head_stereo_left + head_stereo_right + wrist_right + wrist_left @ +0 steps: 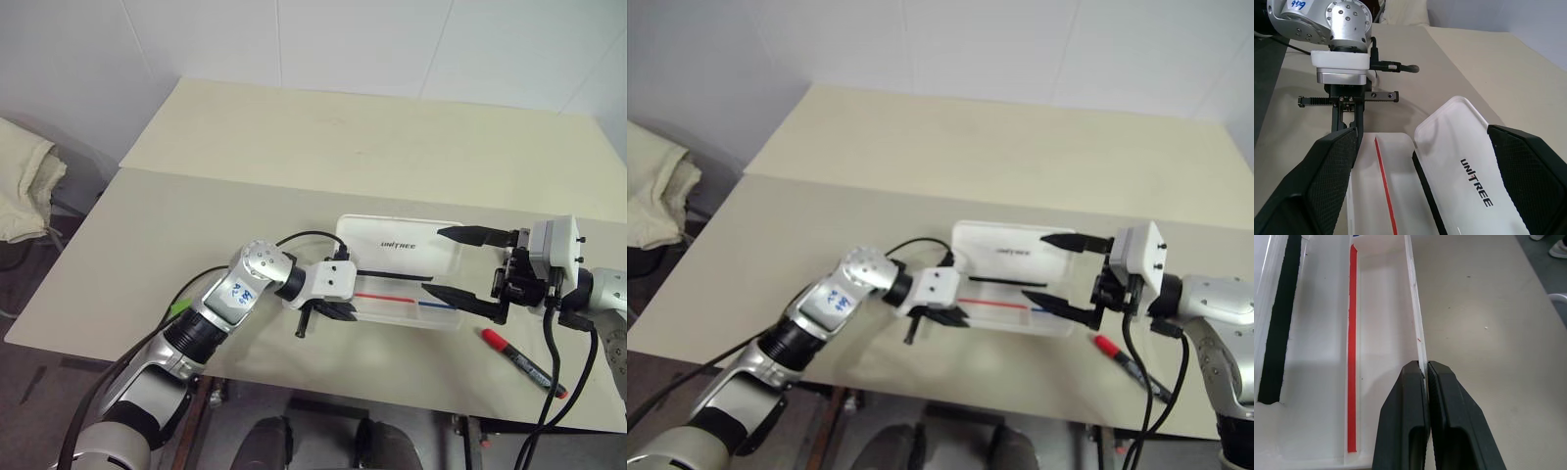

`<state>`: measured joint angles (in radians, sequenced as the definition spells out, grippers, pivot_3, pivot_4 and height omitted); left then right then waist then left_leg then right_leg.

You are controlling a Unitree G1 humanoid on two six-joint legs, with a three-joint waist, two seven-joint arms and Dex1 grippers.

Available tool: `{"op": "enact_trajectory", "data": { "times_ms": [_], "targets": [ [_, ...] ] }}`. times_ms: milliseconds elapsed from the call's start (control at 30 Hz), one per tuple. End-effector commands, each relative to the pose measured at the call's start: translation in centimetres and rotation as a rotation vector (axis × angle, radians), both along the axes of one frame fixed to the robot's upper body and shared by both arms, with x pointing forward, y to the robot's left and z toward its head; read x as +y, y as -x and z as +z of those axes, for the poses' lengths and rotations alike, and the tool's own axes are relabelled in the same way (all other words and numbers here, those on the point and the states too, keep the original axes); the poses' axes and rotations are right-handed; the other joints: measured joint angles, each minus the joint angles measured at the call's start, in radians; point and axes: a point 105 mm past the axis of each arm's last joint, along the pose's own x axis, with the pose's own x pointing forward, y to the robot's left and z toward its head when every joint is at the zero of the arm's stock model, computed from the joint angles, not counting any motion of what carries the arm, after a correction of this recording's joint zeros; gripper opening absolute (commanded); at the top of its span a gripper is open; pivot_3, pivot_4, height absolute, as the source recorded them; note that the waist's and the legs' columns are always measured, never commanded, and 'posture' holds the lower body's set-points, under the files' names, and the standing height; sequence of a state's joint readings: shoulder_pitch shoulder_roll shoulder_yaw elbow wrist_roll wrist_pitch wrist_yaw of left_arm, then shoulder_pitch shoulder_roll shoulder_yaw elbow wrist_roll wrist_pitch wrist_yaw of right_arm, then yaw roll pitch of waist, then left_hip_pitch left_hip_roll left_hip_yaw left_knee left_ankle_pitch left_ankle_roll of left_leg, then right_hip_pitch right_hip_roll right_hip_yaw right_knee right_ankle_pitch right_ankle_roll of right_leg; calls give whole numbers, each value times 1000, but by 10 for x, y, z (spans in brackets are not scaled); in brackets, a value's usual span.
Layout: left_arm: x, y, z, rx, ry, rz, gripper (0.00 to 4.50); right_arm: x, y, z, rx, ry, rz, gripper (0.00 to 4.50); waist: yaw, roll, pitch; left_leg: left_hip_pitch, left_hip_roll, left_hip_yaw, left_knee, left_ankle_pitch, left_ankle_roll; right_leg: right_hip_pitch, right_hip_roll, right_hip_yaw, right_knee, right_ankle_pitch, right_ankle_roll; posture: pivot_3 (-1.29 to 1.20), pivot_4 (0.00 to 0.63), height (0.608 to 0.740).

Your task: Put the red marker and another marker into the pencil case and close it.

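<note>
The white pencil case (pixel 404 311) lies open near the table's front, its lid (pixel 397 243) with a dark logo raised at the back. My left gripper (pixel 338 311) is shut on the tray's thin front wall (pixel 1413 308) at its left end. My right gripper (pixel 453 266) is open, one finger at the lid's right end and the other at the tray's right end. The red marker (pixel 522 362) lies on the table to the front right of the case, apart from both grippers. A lime-green bit of the other marker (pixel 179 309) peeks out beside my left forearm.
Red (pixel 1353 333), blue and black lines run along the inside of the tray. A second table (pixel 372 137) adjoins at the back. A pale cloth (pixel 24 191) sits off the table at far left. The front edge runs close below the marker.
</note>
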<state>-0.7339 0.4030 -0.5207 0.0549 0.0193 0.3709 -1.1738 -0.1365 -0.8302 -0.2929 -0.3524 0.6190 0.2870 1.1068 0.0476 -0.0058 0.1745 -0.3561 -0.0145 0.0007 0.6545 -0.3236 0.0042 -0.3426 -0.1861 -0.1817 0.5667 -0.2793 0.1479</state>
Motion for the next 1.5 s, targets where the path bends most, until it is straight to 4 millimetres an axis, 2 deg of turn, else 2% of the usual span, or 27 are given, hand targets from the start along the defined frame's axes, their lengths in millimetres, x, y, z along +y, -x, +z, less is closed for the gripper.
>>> {"op": "enact_trajectory", "data": {
  "times_ms": [33, 67, 100, 200, 367, 500, 733, 900, 1067, 1233, 1367, 1500],
  "targets": [
    [1, -9, 6, -37, -11, 39, 13, -1, 5, 13, -56, -1, -5, 4500, 0, 0, 0, 0, 0, 0, 0, 0, 0, 0, 0, 0, 0, 0, 0, 0, 150, 740],
    [1, -9, 6, -34, -12, 43, 13, -1, 4, 13, -57, -1, -6, 4500, 0, 0, 0, 0, 0, 0, 1, 0, 0, 0, 0, 0, 0, 0, 0, 0, 150, 740],
    [1, -9, 6, -33, -13, 44, 274, -1, 4, 13, -58, -2, -8, 4500, 0, 0, 0, 0, 0, 0, 1, 0, 0, 0, 0, 0, 0, 0, 0, 0, 150, 740],
    [1, -8, 5, -28, -19, 43, 1187, -1, 4, 13, -59, -4, -11, 4500, 0, 0, 0, 0, 1, 0, 1, 0, 0, 0, 0, 0, 1, 0, 0, 0, 150, 740],
    [-5, -4, 8, -3, 8, 32, 2952, 0, 4, 12, -61, -8, -14, 4500, 4, 0, 0, 0, 0, 0, 1, 0, 0, 0, 0, 0, 0, 0, 0, 0, 150, 740],
    [-9, 5, 13, 78, 56, 15, 4235, 0, 3, 11, -59, -11, -16, 4500, 4, 0, 0, -1, 0, 0, 1, 0, 0, 0, 1, 0, 0, 0, 0, 0, 150, 740],
    [-8, 16, 20, 169, 134, -11, 4235, 0, 2, 8, -47, -16, -16, 4500, 2, 0, 0, -1, 1, 0, 1, 0, 0, 0, 1, 0, 0, 0, 0, 0, 150, 740],
    [4, 13, 17, 198, 192, 17, 4235, -2, 1, 8, -42, -21, -19, 4500, 1, 0, 0, 0, 1, 0, 1, 0, 0, 0, 1, 0, 0, 0, 0, 0, 150, 740],
    [11, 13, 29, 192, 391, 1, 4235, -10, 1, 8, -35, -47, -78, 4500, 6, 0, 0, 0, 1, 0, 2, 0, 0, 0, 1, 0, 0, 0, -1, 0, 150, 740],
    [37, 18, 47, 142, 527, -20, 4235, -36, 8, -8, 45, -58, -198, 4500, 3, 0, 0, -1, 1, 0, 1, 0, -1, 0, 1, 0, -1, 0, -1, 0, 150, 740],
    [52, 25, 59, 127, 570, -10, 4235, -59, 19, -20, 99, -39, -294, 4500, 3, 0, 0, 0, 1, 1, 1, 0, 0, 0, 1, 0, 0, 0, -1, 0, 150, 740],
    [87, 22, 78, 74, 586, 75, 4235, -90, 33, -41, 185, -1, -450, 4500, 3, 0, 0, 0, 3, 1, 1, -1, -1, 0, 2, 0, 0, 1, -1, 0, 150, 740]
  ]
}}
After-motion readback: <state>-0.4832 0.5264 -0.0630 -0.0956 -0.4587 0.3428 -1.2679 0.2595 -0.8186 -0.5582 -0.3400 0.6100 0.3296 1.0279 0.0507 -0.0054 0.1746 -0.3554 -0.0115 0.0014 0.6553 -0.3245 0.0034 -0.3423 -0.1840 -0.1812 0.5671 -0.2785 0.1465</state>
